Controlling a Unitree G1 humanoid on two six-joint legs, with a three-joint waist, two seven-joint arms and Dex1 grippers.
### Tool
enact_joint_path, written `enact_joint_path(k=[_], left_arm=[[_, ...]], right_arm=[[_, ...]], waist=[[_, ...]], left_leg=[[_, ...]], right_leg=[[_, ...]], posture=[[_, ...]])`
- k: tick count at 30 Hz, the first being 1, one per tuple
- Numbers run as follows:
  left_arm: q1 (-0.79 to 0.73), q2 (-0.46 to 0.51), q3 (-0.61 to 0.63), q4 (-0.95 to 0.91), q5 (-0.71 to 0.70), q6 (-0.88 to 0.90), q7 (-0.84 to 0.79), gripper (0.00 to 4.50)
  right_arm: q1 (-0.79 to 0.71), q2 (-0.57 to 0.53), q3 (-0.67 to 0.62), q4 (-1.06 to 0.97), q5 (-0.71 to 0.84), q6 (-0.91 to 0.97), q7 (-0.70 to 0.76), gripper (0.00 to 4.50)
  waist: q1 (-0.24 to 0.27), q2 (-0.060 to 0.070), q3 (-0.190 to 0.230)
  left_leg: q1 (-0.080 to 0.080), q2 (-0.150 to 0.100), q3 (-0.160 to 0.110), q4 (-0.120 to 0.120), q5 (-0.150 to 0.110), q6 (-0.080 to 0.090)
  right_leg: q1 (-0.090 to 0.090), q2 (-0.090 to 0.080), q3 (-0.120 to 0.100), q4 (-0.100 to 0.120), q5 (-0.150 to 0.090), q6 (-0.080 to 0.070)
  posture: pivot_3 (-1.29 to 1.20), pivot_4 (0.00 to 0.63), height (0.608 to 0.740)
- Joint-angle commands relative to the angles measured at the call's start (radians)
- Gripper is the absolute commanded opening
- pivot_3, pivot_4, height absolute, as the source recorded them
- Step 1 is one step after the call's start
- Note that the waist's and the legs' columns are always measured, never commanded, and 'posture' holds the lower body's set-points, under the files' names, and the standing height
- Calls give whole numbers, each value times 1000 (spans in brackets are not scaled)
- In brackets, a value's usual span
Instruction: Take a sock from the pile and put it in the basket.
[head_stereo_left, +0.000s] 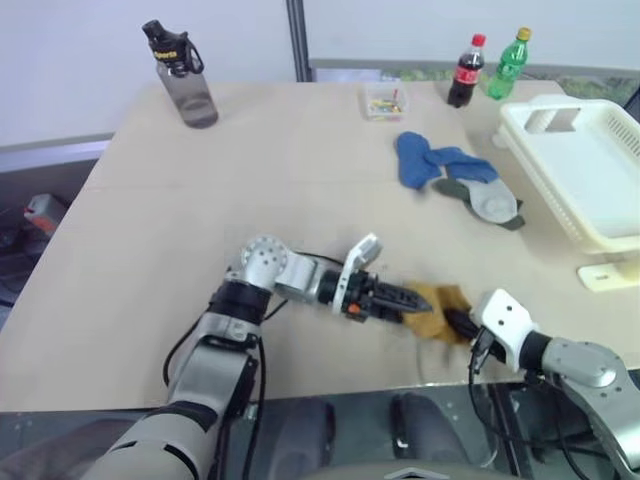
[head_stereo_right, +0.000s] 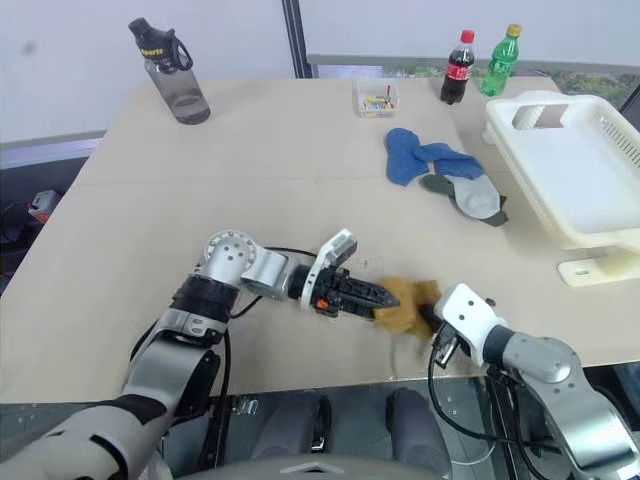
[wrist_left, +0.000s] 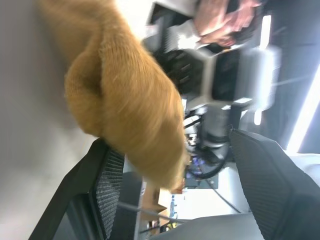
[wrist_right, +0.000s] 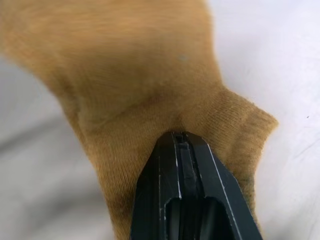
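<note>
Mustard-yellow sock (head_stereo_left: 440, 310) bunched at the table's near edge, well short of the basket (head_stereo_left: 580, 180). Soft, light, floppy. Right gripper (wrist_right: 180, 137) pinched on its cuff; left gripper (head_stereo_left: 405, 297) spread around the other end.

A lab or office: wide plywood table (head_stereo_left: 250, 190), glass partition (head_stereo_left: 296, 40) behind.

A pale wooden table (head_stereo_left: 250, 180) stands before a white wall (head_stereo_left: 70, 60) split by a dark vertical post (head_stereo_left: 297, 40).
</note>
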Motion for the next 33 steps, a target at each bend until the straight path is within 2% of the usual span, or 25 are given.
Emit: enact_joint_path(k=[1,8,16,21,29,33], left_arm=[[-26,-47,37,1,-5,5,1,3470],[-76,-141,83,41,81,-16,-45,3470],[-117,-165,132,92,149,-17,-107,3470],[-114,-170,148,106,201,-27,-119,3470],[-101,-204,170,97,256,-39,-129,3470],[-95,-220,173,88,277,-38,-132,3470]], right_arm=[[12,-3,-23,-64,13,11,-2,49],[33,-22,-26,-112,-30,15,-20,49],[61,-73,-32,-165,-118,29,-49,49],[15,-17,-44,-195,-88,60,-74,49],[-59,-15,136,-34,-190,-47,-51,49],[-29,-27,119,-20,-210,-93,-51,49]], waist=[[0,0,0],[3,0,0],[0,0,0],[-1,0,0],[0,0,0],[0,0,0]], left_leg=[[0,0,0,0,0,0],[-1,-1,0,0,0,0],[-1,0,0,0,0,0],[-1,-1,-1,0,0,0],[-1,-1,-1,0,0,0],[-1,-1,0,0,0,0]], right_leg=[[0,0,0,0,0,0],[0,0,0,0,0,0],[0,0,0,0,0,0],[0,0,-1,-1,0,0],[-1,0,-1,-1,0,0],[0,0,-1,-1,0,0]], posture=[[0,150,740],[0,150,740],[0,150,740],[0,150,740],[0,150,740],[0,150,740]])
